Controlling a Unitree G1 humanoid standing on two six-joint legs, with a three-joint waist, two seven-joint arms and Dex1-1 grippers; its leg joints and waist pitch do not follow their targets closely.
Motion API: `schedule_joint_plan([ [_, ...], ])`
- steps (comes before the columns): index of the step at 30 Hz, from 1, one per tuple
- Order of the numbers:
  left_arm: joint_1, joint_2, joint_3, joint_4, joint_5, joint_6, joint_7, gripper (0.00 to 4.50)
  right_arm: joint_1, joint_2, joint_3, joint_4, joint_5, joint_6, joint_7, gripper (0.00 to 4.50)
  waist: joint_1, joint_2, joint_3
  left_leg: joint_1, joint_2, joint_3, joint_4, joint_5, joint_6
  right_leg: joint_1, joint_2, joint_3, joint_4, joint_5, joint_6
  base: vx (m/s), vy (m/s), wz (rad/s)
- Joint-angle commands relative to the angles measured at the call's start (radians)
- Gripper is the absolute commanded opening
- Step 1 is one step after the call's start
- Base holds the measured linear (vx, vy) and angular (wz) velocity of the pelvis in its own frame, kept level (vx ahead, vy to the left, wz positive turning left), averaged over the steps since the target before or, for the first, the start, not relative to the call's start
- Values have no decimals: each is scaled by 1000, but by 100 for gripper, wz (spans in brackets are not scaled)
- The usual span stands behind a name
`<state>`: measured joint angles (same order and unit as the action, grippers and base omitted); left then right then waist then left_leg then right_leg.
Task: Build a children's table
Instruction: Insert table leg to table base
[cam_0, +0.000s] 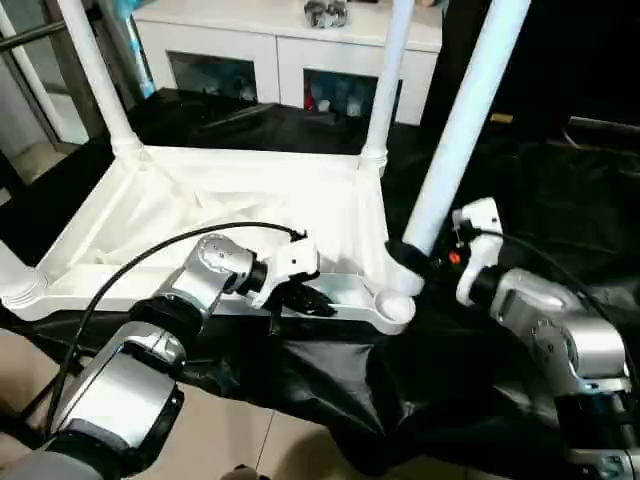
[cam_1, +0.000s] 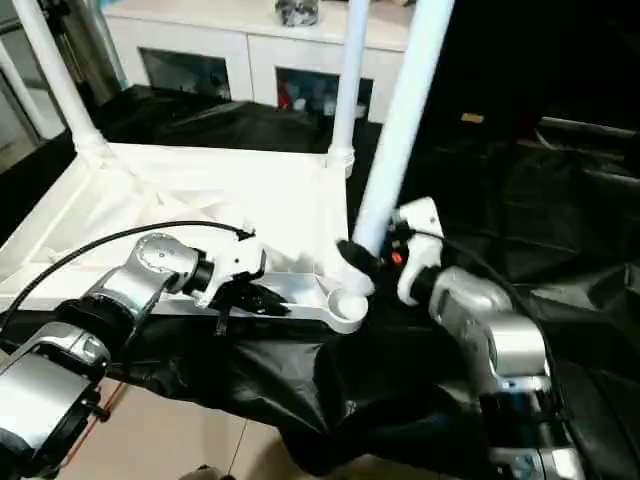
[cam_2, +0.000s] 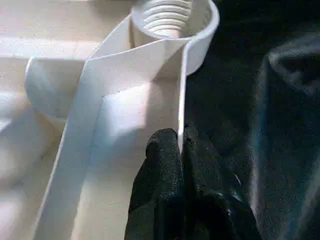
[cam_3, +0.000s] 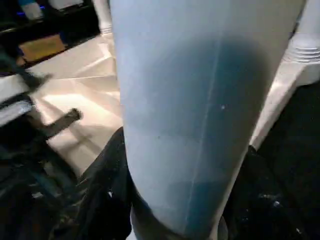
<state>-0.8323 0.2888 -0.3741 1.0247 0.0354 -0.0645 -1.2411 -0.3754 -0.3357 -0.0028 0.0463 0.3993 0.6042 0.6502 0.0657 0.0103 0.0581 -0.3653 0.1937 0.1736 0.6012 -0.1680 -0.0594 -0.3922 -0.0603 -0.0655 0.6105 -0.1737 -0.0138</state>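
Left tool (cam_2: 181, 145) clamped on tabletop (cam_0: 250, 200) rim, right tool (cam_0: 412, 262) gripping leg (cam_0: 465, 125).

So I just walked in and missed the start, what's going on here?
A humanoid robot is putting together a white children's table. The tabletop lies upside down on a black cloth, with legs already standing in other corner sockets. The left claw is shut on the tabletop's near edge, steadying it. The right claw grips another leg near its lower end, tilted just above the empty near corner socket, not yet seated.
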Motion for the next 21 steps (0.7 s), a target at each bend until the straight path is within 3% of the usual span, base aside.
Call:
schedule_joint_plan([
  [1,22,11,41,3,2,93,78,0,-19,-13,9,-6,2,8,15,191,2,-14,-61,10,28,-17,-75,-295,-8,49,-86,40,-99,-461,-152,0,0,0],
  [2,27,10,46,-8,-2,99,78,0,-21,-13,10,-1,0,7,16,191,-2,-11,-61,7,28,-18,-75,-285,-5,48,-87,41,-102,-467,-142,0,0,0],
  [3,32,9,51,-23,-5,114,86,0,-25,-13,12,6,-4,5,17,191,-5,-24,-63,3,29,-18,-76,-276,-3,51,-87,40,-101,-463,-137,0,0,0],
  [4,43,8,55,-51,-8,133,98,0,-31,-13,16,17,-11,1,18,191,-5,-17,-62,3,27,-18,-76,-268,-1,48,-86,39,-100,-467,-135,0,0,0],
  [7,62,5,61,-97,-14,158,119,0,-43,-10,20,38,-16,-6,17,191,-10,-17,-66,7,26,-13,-69,-247,9,41,-83,44,-98,-409,-157,0,0,0],
  [8,72,3,64,-122,-25,164,110,0,-50,-9,24,51,-25,-16,14,191,-8,-25,-67,7,27,-11,-69,-240,14,41,-81,44,-98,-389,-161,0,0,0],
  [11,115,0,65,-208,-46,134,61,0,-74,2,34,101,-47,-43,9,191,-5,-19,-69,7,29,-11,-69,-215,19,42,-82,45,-90,-332,-180,0,0,0],
  [12,115,0,65,-208,-46,134,61,0,-74,2,34,101,-47,-43,9,191,-8,-20,-70,1,31,-13,-70,-208,16,47,-84,45,-84,-315,-186,0,0,0],
  [13,131,5,57,-235,-41,115,49,0,-82,7,37,114,-50,-47,10,191,-4,-17,-69,9,29,-7,-68,-210,19,38,-80,46,-89,-314,-185,0,0,0],
  [14,143,9,50,-254,-35,107,40,0,-90,11,42,128,-55,-50,12,191,-5,-17,-70,7,30,-8,-69,-207,20,42,-82,48,-86,-303,-192,0,0,0],
  [21,158,8,55,-302,-32,160,76,0,-115,5,87,170,-76,-28,48,191,3,-18,-69,7,31,-7,-72,-203,18,43,-80,47,-83,-292,-184,0,0,0],
])
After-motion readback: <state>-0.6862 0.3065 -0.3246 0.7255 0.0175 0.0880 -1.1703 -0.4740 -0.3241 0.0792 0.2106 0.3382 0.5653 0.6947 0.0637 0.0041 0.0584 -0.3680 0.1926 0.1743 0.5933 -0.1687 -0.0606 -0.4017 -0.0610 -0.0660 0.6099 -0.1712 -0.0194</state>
